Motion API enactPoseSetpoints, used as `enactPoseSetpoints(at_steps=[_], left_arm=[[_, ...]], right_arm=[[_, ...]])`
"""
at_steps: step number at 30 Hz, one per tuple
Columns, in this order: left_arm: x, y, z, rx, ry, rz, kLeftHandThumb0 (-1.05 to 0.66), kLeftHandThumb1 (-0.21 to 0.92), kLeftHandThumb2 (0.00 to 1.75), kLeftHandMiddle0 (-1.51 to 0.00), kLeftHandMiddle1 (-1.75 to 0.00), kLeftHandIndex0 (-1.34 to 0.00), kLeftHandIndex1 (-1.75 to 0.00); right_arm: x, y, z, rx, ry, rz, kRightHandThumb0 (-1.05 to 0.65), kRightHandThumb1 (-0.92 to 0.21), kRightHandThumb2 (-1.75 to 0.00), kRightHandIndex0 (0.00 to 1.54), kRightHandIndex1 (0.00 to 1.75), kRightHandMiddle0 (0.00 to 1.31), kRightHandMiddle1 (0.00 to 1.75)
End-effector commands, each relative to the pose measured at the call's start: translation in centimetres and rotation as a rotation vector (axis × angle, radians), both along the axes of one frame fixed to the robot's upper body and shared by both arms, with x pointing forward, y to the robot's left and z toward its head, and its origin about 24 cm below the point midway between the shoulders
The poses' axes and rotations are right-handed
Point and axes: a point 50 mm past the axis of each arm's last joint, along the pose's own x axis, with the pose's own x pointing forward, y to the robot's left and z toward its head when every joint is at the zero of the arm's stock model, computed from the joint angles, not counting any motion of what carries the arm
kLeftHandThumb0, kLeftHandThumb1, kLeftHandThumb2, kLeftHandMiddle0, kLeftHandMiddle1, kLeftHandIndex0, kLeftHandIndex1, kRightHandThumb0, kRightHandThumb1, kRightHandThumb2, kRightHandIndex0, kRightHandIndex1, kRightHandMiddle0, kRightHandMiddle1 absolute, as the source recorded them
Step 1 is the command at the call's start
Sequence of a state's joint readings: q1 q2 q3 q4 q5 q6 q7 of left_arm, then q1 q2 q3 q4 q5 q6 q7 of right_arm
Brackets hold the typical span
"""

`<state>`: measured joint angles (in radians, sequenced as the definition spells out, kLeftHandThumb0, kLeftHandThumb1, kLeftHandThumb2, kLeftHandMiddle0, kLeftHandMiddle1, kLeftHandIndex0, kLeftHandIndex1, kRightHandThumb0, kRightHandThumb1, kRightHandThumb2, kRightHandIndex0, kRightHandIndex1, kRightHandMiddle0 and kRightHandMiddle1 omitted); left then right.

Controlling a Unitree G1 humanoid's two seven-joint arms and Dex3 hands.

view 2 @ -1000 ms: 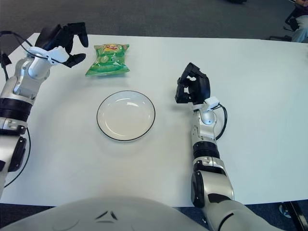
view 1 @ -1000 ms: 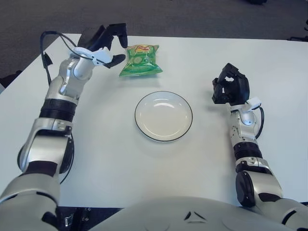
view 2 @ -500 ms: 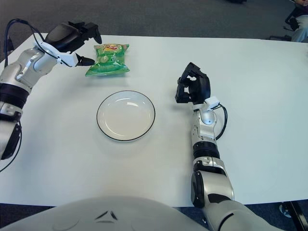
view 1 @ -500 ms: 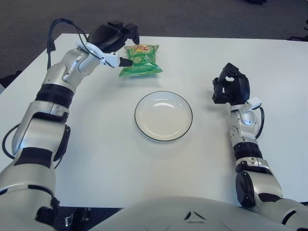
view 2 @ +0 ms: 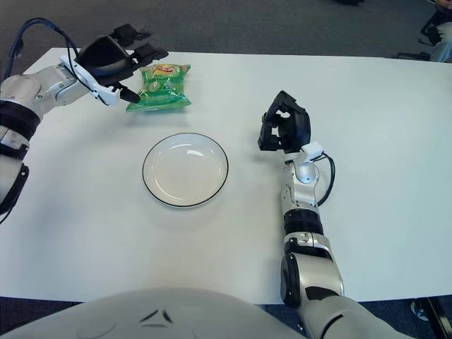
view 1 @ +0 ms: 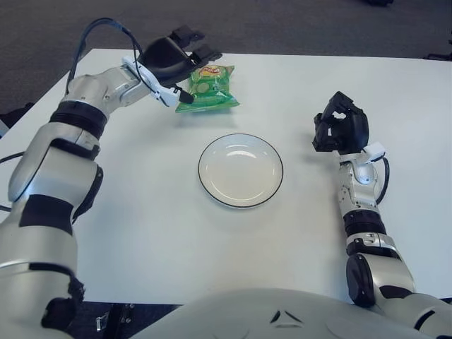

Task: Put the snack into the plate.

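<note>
A white bench [view 1: 141, 233] fills the view from the robot's head. Near its far edge, left of centre, lies the snack [view 1: 207, 90], a green crinkly bag lying flat. The plate [view 1: 240, 170], white with a dark rim and empty, sits nearer the robot, a little to the right of the bag and clearly apart from it.

The left hand [view 1: 175, 62] reaches in from the left and sits at the bag's left edge. Its fingers are spread apart, two over the bag's top left corner and one lower by the bag's near left corner. They do not clamp the bag; whether any fingertip touches it cannot be told.

The right hand [view 1: 340, 131] is raised upright to the right of the plate, fingers curled together, holding nothing.

Likely risks from here: the fingers bracket only one corner, so closing there may pinch just the seam and let the slippery bag slide free or swing. Closing without enough reach may instead push the light bag further towards the bench's far edge. A bag hanging from one corner may also catch the plate's rim and nudge the plate, or land half outside it.
</note>
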<state>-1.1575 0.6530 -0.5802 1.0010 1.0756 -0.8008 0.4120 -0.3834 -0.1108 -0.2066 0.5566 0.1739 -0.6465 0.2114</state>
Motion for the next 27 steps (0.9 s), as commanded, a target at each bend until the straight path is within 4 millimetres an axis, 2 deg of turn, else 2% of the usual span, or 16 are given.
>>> enactPoseSetpoints(at_steps=[1,7,12,18,27], left_arm=[[0.4,-0.6,0.8,0.046,0.01,-0.013,-0.88,0.76,0.59,0.0,-0.07,0.0,-0.2],[0.6,-0.9,0.3,0.04,0.073,-0.006,-0.88,0.89,0.54,-0.02,-0.07,0.0,-0.32],[0.7,-1.1,-0.3,0.039,0.122,0.01,-0.9,0.92,0.7,-0.04,-0.08,0.0,-0.43],[1.1,-1.1,-1.0,0.07,0.196,0.072,-0.96,0.92,0.88,-0.03,-0.08,0.0,-0.39],[1.7,-0.6,-2.2,0.121,0.29,0.181,-0.99,0.92,1.02,-0.03,-0.09,0.0,-0.32]], right_arm=[[-4.4,0.8,-8.0,0.097,0.295,-0.037,-0.56,-0.13,-1.55,1.32,1.75,0.77,1.75],[-4.5,0.8,-7.9,0.103,0.294,-0.036,-0.57,-0.13,-1.55,1.32,1.75,0.78,1.75],[-4.6,0.9,-7.8,0.104,0.294,-0.036,-0.57,-0.13,-1.55,1.32,1.75,0.78,1.75],[-4.7,1.0,-7.7,0.104,0.291,-0.033,-0.56,-0.13,-1.55,1.32,1.75,0.77,1.75],[-4.9,1.1,-7.6,0.101,0.283,-0.035,-0.56,-0.13,-1.55,1.32,1.75,0.77,1.75]])
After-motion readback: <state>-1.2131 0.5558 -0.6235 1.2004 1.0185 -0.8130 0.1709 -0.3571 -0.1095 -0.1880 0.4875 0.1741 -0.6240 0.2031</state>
